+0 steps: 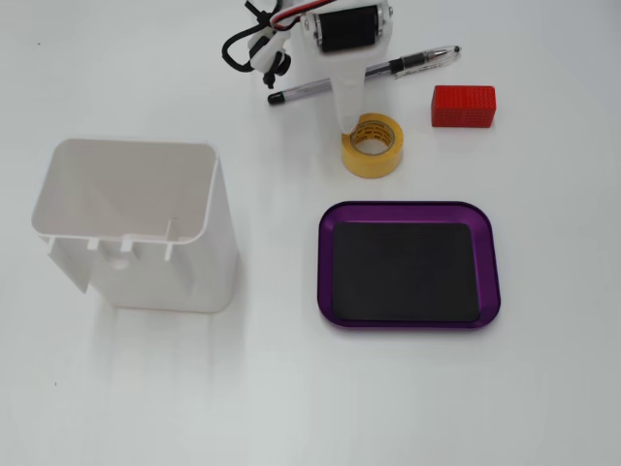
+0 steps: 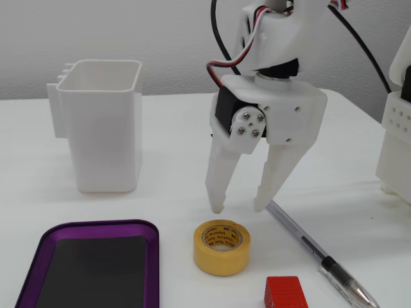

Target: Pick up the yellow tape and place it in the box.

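While the yellow tape (image 2: 221, 246) lies flat on the white tabletop (image 2: 160, 160), hole upward, we have the tool (image 2: 239, 208) poised above and a little behind it with its two white fingers (image 2: 220, 173) spread and holding nothing, so the step in hand looks like the approach for the grasp. Seen from the top-down fixed view, the roll (image 1: 372, 145) sits just above the purple tray (image 1: 408, 213), with the red block (image 1: 463, 106) near on the right and the pen (image 1: 361, 73) lying behind, partly under the arm. To do this well, we judge the tool should shift toward the roll until one finger stands over the cardboard core and the other outside the wall, then descend straight and pinch the wall between them. Coming down off-centre risks a fingertip landing on the rim and nudging the roll along the smooth surface. We should also keep the outer finger clear of the pen, which lies close by
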You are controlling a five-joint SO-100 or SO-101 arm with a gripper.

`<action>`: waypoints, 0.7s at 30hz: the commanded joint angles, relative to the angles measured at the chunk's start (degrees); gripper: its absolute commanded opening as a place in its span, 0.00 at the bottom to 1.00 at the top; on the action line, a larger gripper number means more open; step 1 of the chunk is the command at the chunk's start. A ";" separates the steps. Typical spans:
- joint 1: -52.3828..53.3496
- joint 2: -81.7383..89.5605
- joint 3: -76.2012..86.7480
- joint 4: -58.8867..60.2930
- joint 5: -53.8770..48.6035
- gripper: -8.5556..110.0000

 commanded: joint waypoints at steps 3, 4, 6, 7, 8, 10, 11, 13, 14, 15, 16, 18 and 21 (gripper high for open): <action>-0.97 0.26 -1.41 -0.26 0.62 0.19; -1.85 0.26 -1.23 -0.26 0.62 0.19; -3.60 0.18 -1.23 -0.35 0.53 0.19; -4.48 0.18 -1.23 -0.35 0.53 0.19; -5.19 0.18 -1.14 -0.35 0.53 0.19; -6.33 0.09 -1.14 -0.44 0.53 0.19; -6.50 -0.09 -1.14 -0.44 0.53 0.19; -6.33 -0.53 -1.05 -1.05 0.53 0.19; -6.15 -0.62 -0.88 -1.76 0.53 0.19; -5.98 -0.62 -0.62 -2.29 0.35 0.19; -5.98 -0.62 -0.09 -3.16 0.26 0.19; -5.89 -0.79 1.32 -5.01 0.09 0.19; -5.89 -0.70 4.31 -8.26 0.09 0.19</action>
